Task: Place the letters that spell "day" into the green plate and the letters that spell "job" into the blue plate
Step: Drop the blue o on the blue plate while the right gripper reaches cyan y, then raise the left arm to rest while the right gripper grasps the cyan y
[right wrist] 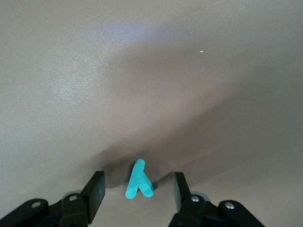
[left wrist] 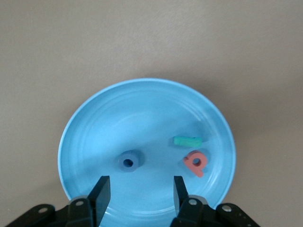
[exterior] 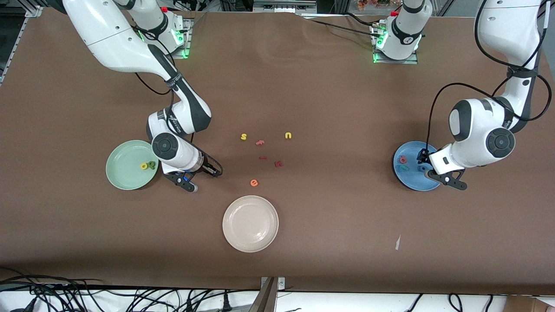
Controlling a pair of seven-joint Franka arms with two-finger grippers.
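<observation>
Right arm: reaches from its base down to the bench, wrist bent low just beside the green plate (exterior: 130,165), on its side toward the bench's middle.
Right hand (right wrist: 137,188): low over the bench, fingers apart, with the teal "y" (right wrist: 138,180) lying between them, touching neither.
Left arm: folded at its end of the bench, wrist over the rim of the blue plate (exterior: 409,170).
Left hand (left wrist: 138,190): hangs over the blue plate, fingers apart and gripping nothing.
Blue plate contents: blue "o" (left wrist: 129,161) just ahead of the left hand's fingertips; teal "j" (left wrist: 187,141) and pink "b" (left wrist: 195,162) beside each other, near the rim.
Green plate contents: yellow "a" (exterior: 144,166) touching the dark green "d" (exterior: 151,164).
Others on the bench: yellow "s" (exterior: 243,137), yellow "u" (exterior: 288,135), three dark red letters (exterior: 269,154) and an orange "e" (exterior: 254,183) near the middle; a cream plate (exterior: 250,223) nearer the front camera than these.
In the way: the letters in the middle lie well apart from both hands.
</observation>
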